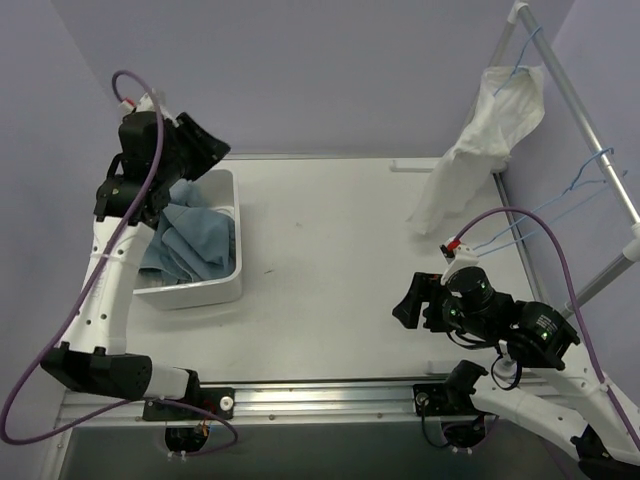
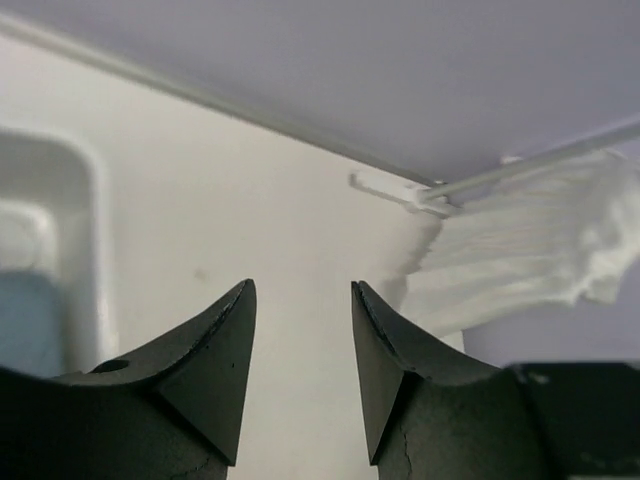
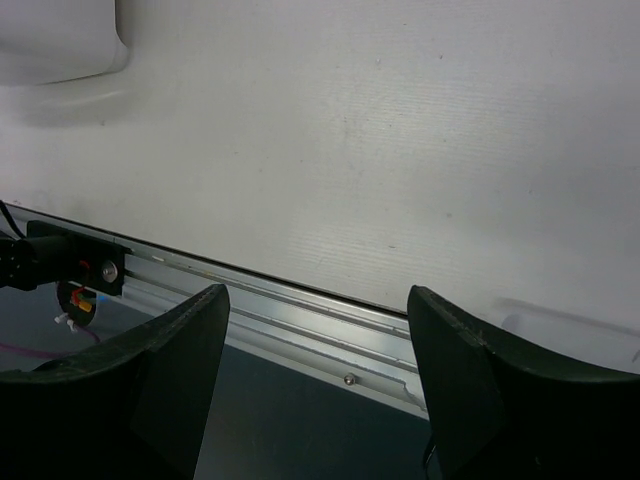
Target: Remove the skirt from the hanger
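Observation:
A white skirt [image 1: 480, 140] hangs from a blue wire hanger [image 1: 522, 62] on the metal rail [image 1: 580, 120] at the back right. It also shows in the left wrist view [image 2: 530, 250] at the right. My left gripper [image 1: 205, 150] is open and empty, raised over the white bin, its jaws [image 2: 300, 300] pointing across the table towards the skirt. My right gripper [image 1: 408, 305] is open and empty, raised over the table's front right part; its jaws [image 3: 318, 300] face the table's front edge.
A white bin [image 1: 225, 285] at the left holds blue cloth [image 1: 190, 240]. Empty blue hangers [image 1: 590, 180] hang lower on the rail. An aluminium rail [image 1: 320, 395] runs along the table's front edge, also in the right wrist view [image 3: 330, 320].

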`<state>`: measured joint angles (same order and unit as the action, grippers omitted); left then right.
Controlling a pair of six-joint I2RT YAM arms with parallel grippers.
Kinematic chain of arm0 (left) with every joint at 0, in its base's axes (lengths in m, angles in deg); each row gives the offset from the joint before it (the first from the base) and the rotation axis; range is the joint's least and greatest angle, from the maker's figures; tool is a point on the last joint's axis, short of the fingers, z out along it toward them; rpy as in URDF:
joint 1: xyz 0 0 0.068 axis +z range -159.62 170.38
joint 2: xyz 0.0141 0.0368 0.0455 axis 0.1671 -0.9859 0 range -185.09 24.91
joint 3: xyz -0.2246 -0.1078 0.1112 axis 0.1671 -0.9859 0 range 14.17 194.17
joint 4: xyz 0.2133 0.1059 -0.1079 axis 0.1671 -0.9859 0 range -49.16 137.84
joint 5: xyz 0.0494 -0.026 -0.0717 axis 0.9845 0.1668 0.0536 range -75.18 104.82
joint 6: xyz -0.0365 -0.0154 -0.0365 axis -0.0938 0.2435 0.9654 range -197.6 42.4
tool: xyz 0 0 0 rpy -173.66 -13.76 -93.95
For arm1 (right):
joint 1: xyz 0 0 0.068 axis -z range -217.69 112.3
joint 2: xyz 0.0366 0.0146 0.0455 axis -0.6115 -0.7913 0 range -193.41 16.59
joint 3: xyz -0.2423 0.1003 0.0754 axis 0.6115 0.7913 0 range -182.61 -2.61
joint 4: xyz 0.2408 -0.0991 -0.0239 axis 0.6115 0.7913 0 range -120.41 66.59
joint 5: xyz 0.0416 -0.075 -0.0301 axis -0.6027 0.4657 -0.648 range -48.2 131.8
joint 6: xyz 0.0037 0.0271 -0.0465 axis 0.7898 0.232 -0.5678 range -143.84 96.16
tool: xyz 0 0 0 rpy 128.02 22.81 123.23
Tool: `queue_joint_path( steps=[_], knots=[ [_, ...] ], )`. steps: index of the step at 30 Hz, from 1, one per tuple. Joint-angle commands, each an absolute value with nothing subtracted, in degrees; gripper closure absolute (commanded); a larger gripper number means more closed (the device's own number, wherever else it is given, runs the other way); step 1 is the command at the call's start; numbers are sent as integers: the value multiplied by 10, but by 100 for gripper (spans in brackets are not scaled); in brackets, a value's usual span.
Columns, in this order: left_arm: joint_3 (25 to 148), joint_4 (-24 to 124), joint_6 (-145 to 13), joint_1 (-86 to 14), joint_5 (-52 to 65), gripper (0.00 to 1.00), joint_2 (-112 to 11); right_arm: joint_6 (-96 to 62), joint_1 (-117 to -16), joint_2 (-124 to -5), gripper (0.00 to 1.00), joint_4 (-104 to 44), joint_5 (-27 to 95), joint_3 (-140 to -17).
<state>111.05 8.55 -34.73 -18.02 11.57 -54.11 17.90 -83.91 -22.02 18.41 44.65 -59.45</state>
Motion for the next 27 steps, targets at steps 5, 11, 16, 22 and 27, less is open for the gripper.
queue_joint_path(
  steps=[5,11,16,22,27],
  knots=[
    [1342,254,-473,-331,-53,51,-752,186,-842,-216,32,214,465,-611],
    [1650,131,-562,-426,-91,51,-976,210,-842,-202,32,232,454,-609],
    [1695,208,-583,-494,-64,50,-1024,234,-842,-173,32,261,436,-590],
    [1618,344,-605,-546,-4,42,-1034,270,-842,-146,32,298,438,-603],
    [1681,379,-588,-572,17,35,-1118,295,-842,-131,32,324,456,-625]
  ],
)
